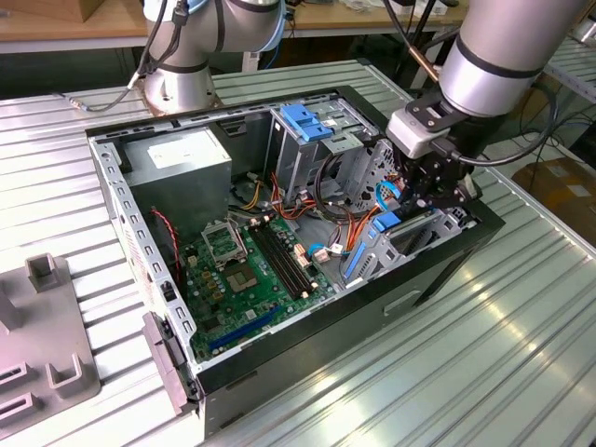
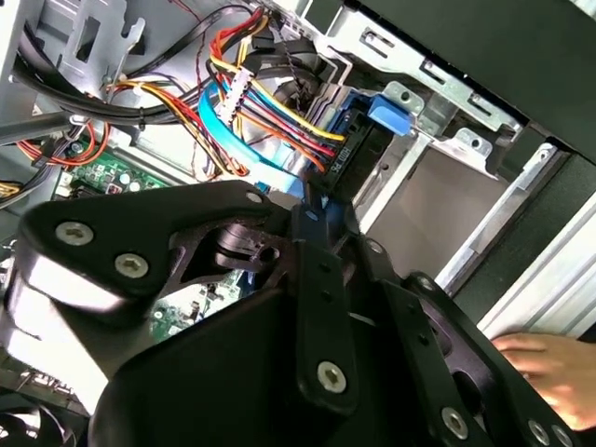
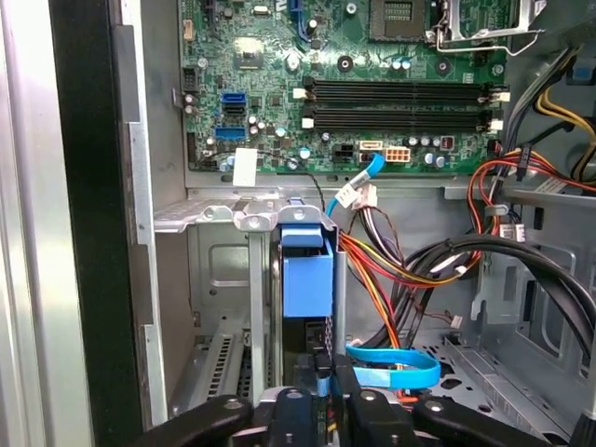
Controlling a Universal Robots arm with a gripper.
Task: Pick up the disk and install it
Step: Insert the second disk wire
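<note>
The disk [image 3: 305, 279] stands on edge in the metal drive bay [image 3: 216, 216] at the front of the open computer case [image 1: 140, 242], its bright blue carrier facing out. My gripper [image 3: 329, 372] is at the disk's outer end, its black fingers closed narrowly on the carrier's edge. In the exterior view the gripper [image 1: 430, 191] hangs over the bay at the case's right end, just above the disk's blue carrier [image 1: 385, 223]. The second wrist view has the fingers meeting at the gripper [image 2: 312, 200], with the disk's blue tab [image 2: 386, 112] and black connector end beyond.
Bundles of red, orange and yellow cables [image 3: 410, 270] and a blue flat cable [image 3: 396, 368] lie right beside the bay. The green motherboard [image 1: 247, 270], grey power-supply box [image 1: 177, 158] and blue-topped cage [image 1: 303, 121] fill the case. A person's hand [image 2: 549, 363] rests near the case.
</note>
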